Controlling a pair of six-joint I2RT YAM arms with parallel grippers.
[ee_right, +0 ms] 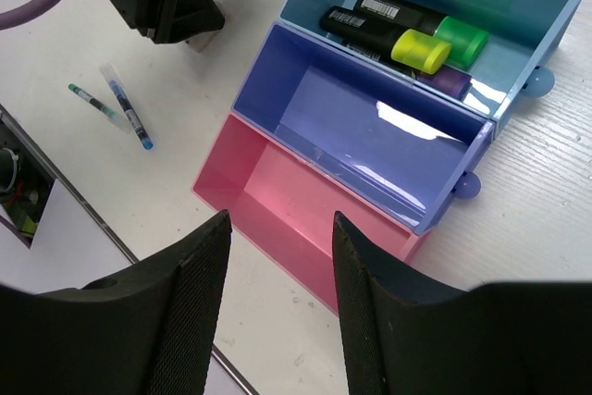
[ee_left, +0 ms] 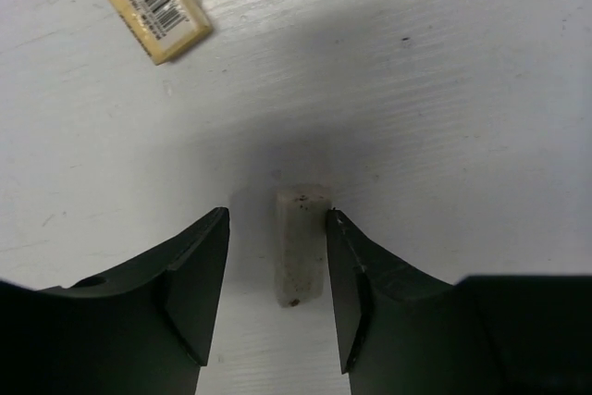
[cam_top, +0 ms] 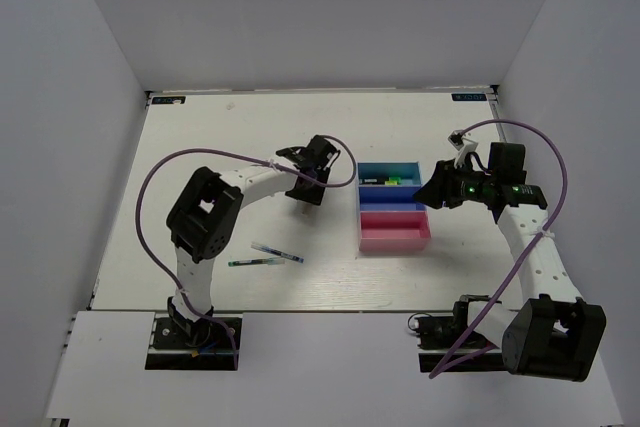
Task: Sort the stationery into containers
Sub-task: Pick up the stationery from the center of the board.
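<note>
Top view: the left gripper (cam_top: 308, 194) hung well to the left of the trays (cam_top: 393, 230), with the right gripper (cam_top: 432, 192) just beside them.

Left wrist: jaws were spread. The eraser (ee_left: 302, 245) lay between them, nearer one finger, and the tan block (ee_left: 153, 5) lay ahead.

Right wrist: jaws were spread above the pink tray (ee_right: 296, 201). Both highlighters (ee_right: 398, 30) lay ahead in the light blue tray (ee_right: 518, 6).

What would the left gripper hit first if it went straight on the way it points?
Probably the table: the left gripper points down with its open fingers either side of the greyish eraser. One finger looks to touch the eraser, so it might catch there first; depth is unclear.
</note>
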